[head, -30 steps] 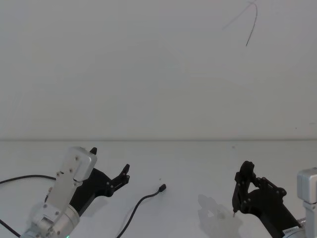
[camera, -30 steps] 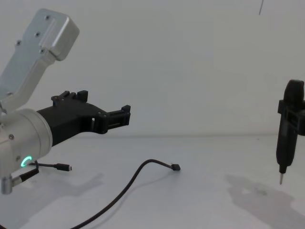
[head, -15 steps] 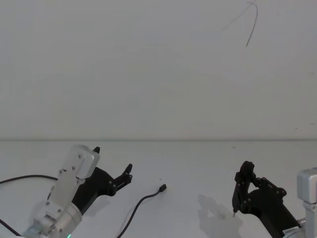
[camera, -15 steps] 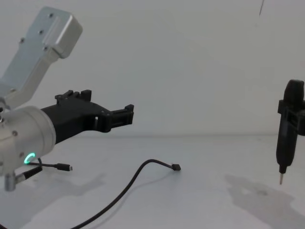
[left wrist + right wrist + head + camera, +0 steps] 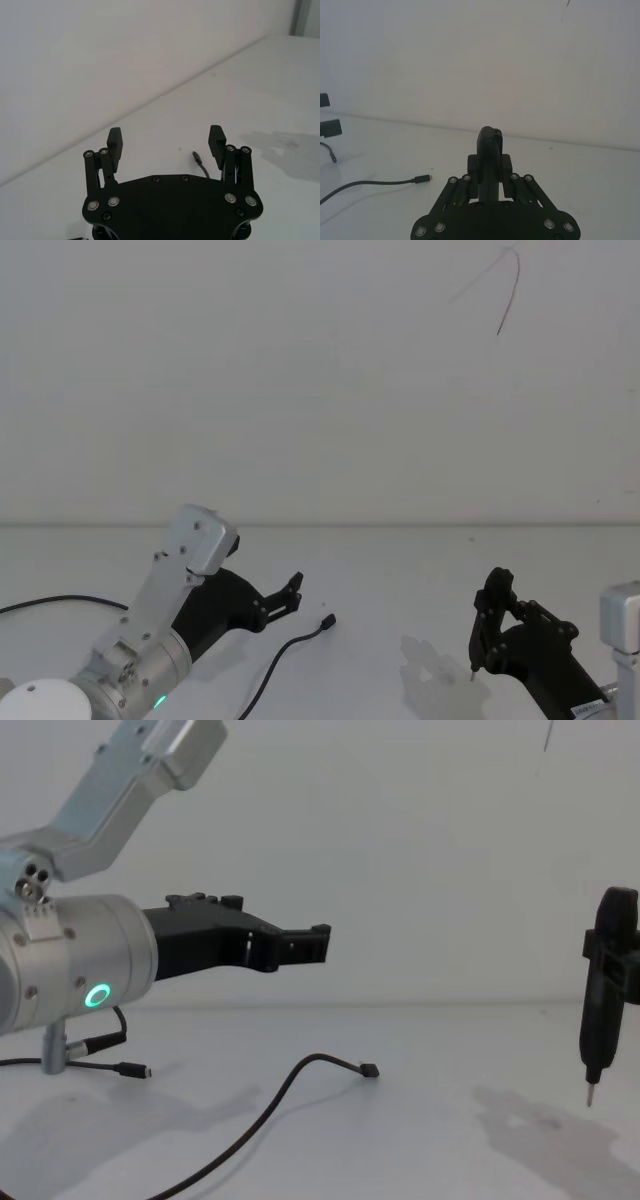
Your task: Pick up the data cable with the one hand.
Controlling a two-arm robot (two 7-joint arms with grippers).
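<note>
The data cable (image 5: pixel 285 1092) is a long black cord lying on the white table, arching up to a small plug (image 5: pixel 327 620). My left gripper (image 5: pixel 316 945), black with blocky jaws on a silver cylinder with a green ring, hovers open above the table just left of the plug. In the left wrist view the left gripper (image 5: pixel 166 145) has nothing between its fingers, and the plug (image 5: pixel 196 158) lies close to one of them. My right gripper (image 5: pixel 487 625) stands at the right, shut on a black pen-shaped tool (image 5: pixel 598 1020) with its metal tip pointing down.
A thinner black wire with a tiny plug (image 5: pixel 130 1069) lies on the table (image 5: pixel 450 1060) at the left, behind my left arm. A white wall rises behind the table. The right wrist view shows the data cable (image 5: pixel 370 183) far off.
My left arm has swung forward and to the right, bringing the open gripper nearer the cable's plug. The cable and the right arm have not moved.
</note>
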